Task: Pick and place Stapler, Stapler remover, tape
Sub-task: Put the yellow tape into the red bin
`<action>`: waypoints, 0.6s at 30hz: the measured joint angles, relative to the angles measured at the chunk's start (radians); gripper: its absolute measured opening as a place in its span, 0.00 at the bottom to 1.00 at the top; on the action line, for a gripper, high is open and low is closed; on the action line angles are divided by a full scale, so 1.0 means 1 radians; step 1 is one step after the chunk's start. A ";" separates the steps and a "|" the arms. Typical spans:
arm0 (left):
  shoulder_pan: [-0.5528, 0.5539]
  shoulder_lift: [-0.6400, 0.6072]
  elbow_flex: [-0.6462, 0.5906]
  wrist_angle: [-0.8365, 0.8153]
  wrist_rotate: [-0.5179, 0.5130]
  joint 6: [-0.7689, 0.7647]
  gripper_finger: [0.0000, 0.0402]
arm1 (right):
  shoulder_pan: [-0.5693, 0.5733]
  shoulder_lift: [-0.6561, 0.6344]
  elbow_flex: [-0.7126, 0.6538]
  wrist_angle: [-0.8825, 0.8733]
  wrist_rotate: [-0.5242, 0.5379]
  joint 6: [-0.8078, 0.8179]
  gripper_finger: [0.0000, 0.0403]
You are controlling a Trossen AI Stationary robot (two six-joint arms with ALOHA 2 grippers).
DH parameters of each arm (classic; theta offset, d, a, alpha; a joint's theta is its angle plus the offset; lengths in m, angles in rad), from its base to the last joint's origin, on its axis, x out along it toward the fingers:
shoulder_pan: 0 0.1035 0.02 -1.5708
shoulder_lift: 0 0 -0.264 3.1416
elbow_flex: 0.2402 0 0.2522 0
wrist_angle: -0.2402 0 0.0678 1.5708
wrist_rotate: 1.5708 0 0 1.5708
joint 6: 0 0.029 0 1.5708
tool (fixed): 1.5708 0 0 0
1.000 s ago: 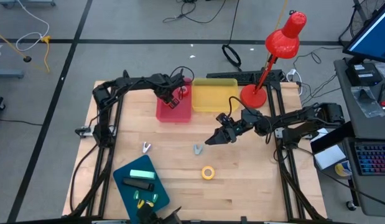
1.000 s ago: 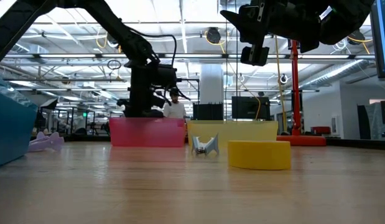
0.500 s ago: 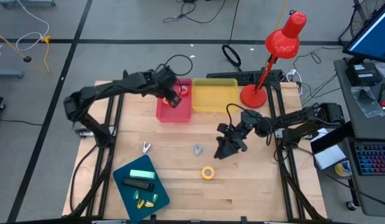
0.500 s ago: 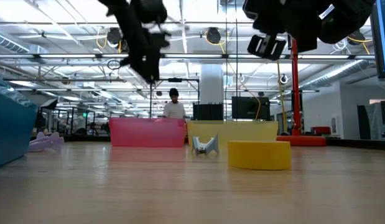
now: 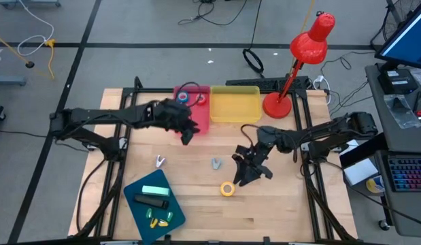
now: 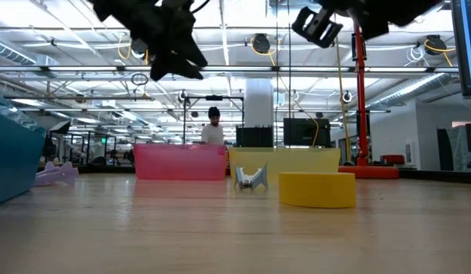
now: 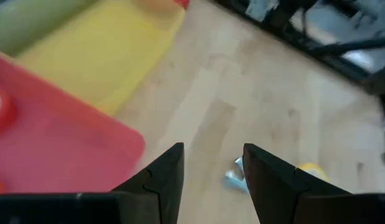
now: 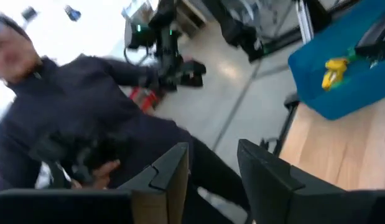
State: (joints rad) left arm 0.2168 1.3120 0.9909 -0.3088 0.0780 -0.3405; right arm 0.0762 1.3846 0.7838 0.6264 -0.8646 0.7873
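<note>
The yellow tape roll lies flat on the table, also in the low view. A blue roll and a red roll lie in the pink bin. I see no orange roll. A grey staple remover and a pale one rest on the wood. Two staplers, one green and one black, lie in the blue tray. My left gripper hangs open in the air by the pink bin's near-left corner. My right gripper is open, raised just right of the yellow roll.
The yellow bin stands right of the pink one. A red desk lamp stands at the far right corner. The blue tray also holds small yellow-green pieces. A person shows beyond the table in the right wrist view.
My left gripper has risen out of the pink bin and swung toward the table's near edge, past the bin's near edge; the blue roll now shows where it stood. My right gripper has moved toward the near edge, closer to the yellow roll, and shows higher in the low view.
</note>
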 joint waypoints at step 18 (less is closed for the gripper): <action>-0.154 -0.237 -0.267 0.193 -0.116 -0.166 0.41 | 0.039 0.000 0.259 -0.997 0.472 -0.393 0.22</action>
State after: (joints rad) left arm 0.0631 1.0753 0.7238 -0.1160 -0.0382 -0.5063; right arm 0.1150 1.3846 1.0424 -0.3708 -0.3930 0.3941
